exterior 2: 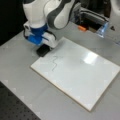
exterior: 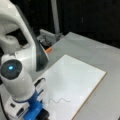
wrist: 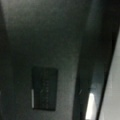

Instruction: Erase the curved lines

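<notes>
The board (exterior: 75, 85) is seen obliquely from above in both front views, from opposite ends (exterior 2: 77, 75). The wrist camera's view is mostly filled by the gripper's own dark body.

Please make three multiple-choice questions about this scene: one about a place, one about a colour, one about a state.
1. Where is the gripper?
A. at the board's corner near the curve lines
B. above the board's middle
C. far off the table

2. What colour is the board?
A. green
B. white
C. red

3. In what state are the curve lines?
A. fully erased
B. covered by a cloth
C. not erased, plain to see

Answers: 1 A, a front view shows it beside that corner. 2 B, its surface is white in both front views. 3 C, the squiggle shows whole.
</notes>
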Robot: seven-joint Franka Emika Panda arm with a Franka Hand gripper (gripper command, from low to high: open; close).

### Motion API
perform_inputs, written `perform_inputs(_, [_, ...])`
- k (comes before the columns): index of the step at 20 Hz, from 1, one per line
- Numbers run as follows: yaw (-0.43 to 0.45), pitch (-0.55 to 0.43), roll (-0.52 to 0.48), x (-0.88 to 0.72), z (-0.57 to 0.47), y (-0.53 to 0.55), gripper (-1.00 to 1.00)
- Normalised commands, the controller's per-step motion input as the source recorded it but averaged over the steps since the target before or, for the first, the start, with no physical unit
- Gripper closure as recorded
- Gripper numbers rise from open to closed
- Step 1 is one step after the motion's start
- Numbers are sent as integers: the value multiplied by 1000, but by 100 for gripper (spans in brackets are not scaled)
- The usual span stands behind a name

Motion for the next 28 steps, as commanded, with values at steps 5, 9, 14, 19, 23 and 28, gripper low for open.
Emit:
perform_inputs(5, [-36, -143, 103, 10, -97, -18, -100])
perform_inputs(9, [-36, -152, 86, 10, -98, -19, -100])
perform_inputs(14, [-43, -164, 64, -11, -104, 9, 100])
perform_inputs(19, [-60, -160, 59, -39, -98, 36, 100])
perform_inputs(23, [-84, -148, 66, -67, -96, 50, 100])
perform_inputs(28, [-104, -151, 75, -77, -94, 84, 100])
